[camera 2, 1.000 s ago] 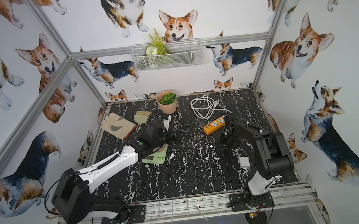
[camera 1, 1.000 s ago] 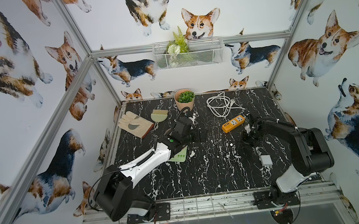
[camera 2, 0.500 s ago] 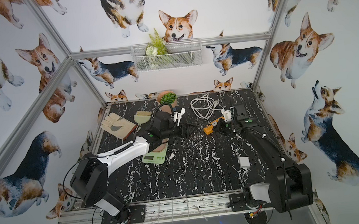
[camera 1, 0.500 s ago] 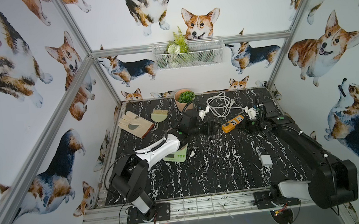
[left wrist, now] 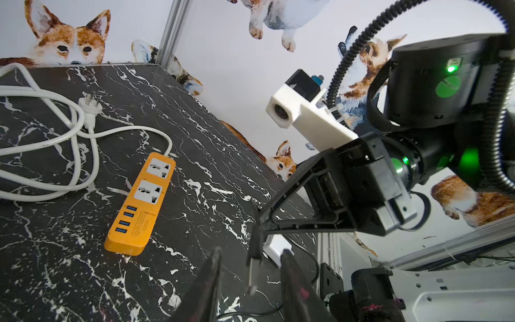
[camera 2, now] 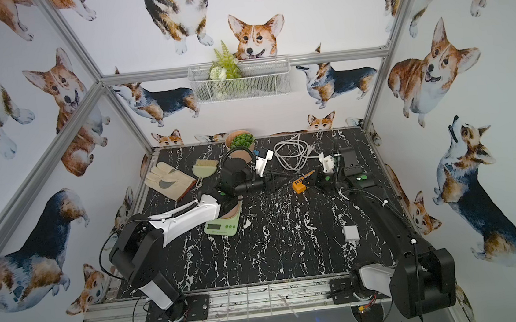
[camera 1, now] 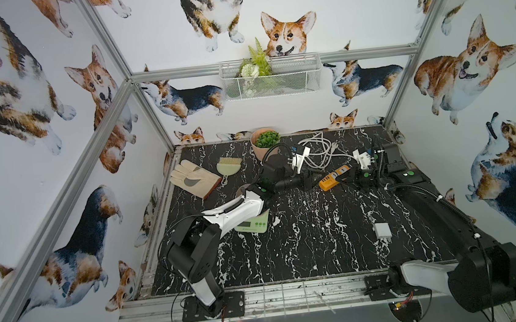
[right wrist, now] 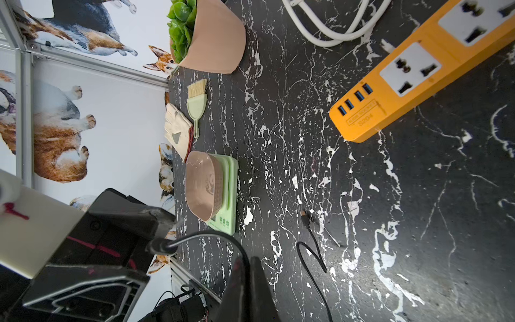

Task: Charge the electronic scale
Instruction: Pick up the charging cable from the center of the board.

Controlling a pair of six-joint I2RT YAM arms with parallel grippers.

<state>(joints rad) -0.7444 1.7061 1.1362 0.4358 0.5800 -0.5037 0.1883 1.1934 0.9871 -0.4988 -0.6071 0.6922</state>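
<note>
The pale green electronic scale (camera 1: pixel 252 225) (camera 2: pixel 221 228) with its pink dish (right wrist: pixel 203 184) sits left of centre, partly under my left forearm. Over the near end of the orange power strip (camera 1: pixel 334 177) (left wrist: pixel 142 206) the two grippers meet. My right gripper (right wrist: pixel 246 267) (camera 1: pixel 341 178) is shut on a black cable's USB plug (left wrist: pixel 254 242). Its metal tip hangs between the fingers (left wrist: pixel 214 276) of my left gripper (left wrist: pixel 250 267) (camera 1: pixel 312 177), which stand apart on either side without touching it. The cable's other end (right wrist: pixel 304 215) lies loose on the table.
A white charger block (camera 1: pixel 381 230) lies at the right front. The strip's white cord (camera 1: pixel 319 153) is coiled at the back beside a potted plant (camera 1: pixel 266 143). A work glove (camera 1: pixel 193 180) and a green brush (camera 1: pixel 228 167) lie at the back left.
Both arms have reached back toward the power strip and met above it. The left jaws have narrowed around the plug that the right gripper holds.
</note>
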